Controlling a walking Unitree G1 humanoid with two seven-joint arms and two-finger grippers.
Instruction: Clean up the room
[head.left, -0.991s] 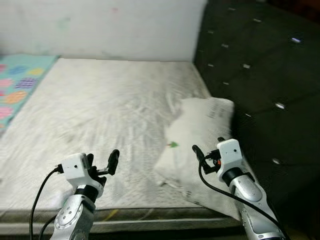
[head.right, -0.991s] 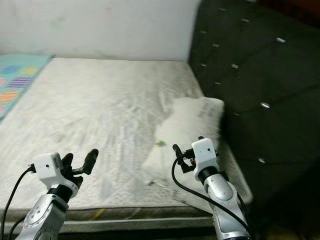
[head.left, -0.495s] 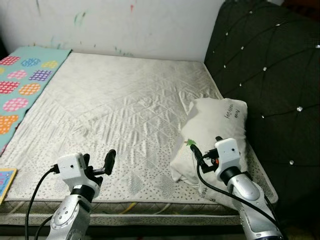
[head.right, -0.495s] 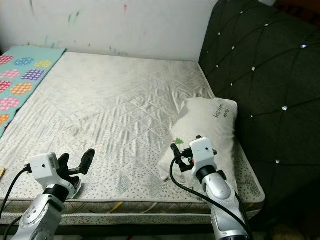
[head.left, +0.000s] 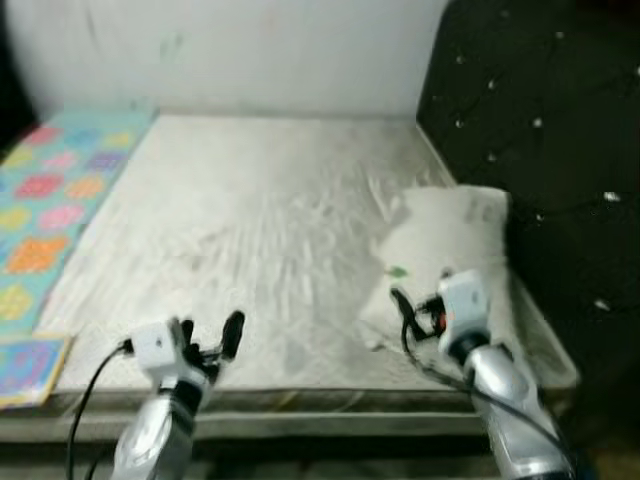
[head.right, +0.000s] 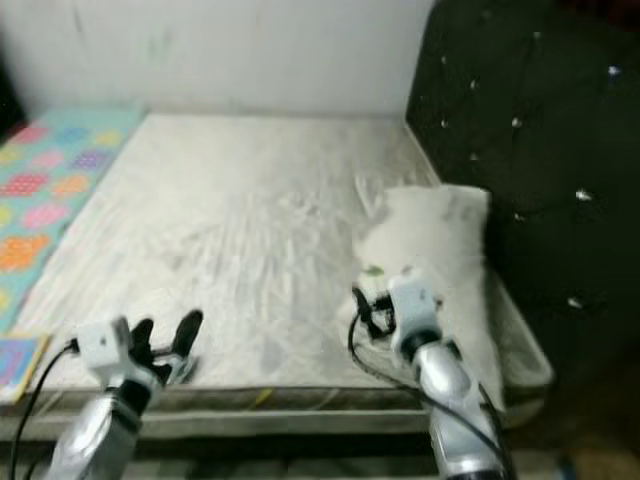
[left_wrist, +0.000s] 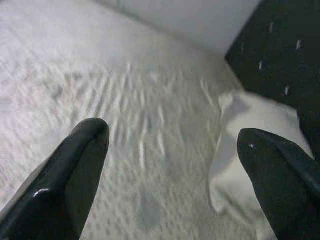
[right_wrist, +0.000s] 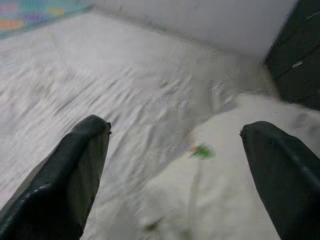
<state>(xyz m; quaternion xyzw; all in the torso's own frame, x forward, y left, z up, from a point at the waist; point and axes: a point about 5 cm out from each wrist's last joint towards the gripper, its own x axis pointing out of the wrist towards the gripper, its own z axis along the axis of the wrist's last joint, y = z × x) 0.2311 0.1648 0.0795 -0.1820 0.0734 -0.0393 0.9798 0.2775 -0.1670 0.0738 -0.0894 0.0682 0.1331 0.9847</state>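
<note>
White wall closes off the far side of a bed (head.left: 230, 220) with a pale quilted mattress cover, seen blurred in both head views. On the bed's right side lies a white pillow (head.left: 455, 245), just beside the dark tufted headboard (head.left: 540, 120) that runs along the robot's right. A small green mark (right_wrist: 202, 150) sits on the pillow's near part. A small pale item rests by the left tool on the remaining mattress cover, which shows only shallow wrinkles across its middle.

Left tool (head.left: 207, 337) hovers over the near edge of the bed, its two black fingers (left_wrist: 65, 170) spread well apart and empty. Right tool (head.left: 418, 312) hangs over the near end of the pillow, its fingers (right_wrist: 70, 180) also spread wide with nothing between them; whether it touches the pillow cannot be told.

On the bed's left side a teal play mat (head.left: 50, 190) with coloured round patterns lies over the mattress, and a flat patterned piece (head.left: 25, 365) in similar colours lies at the bed's near left corner.
</note>
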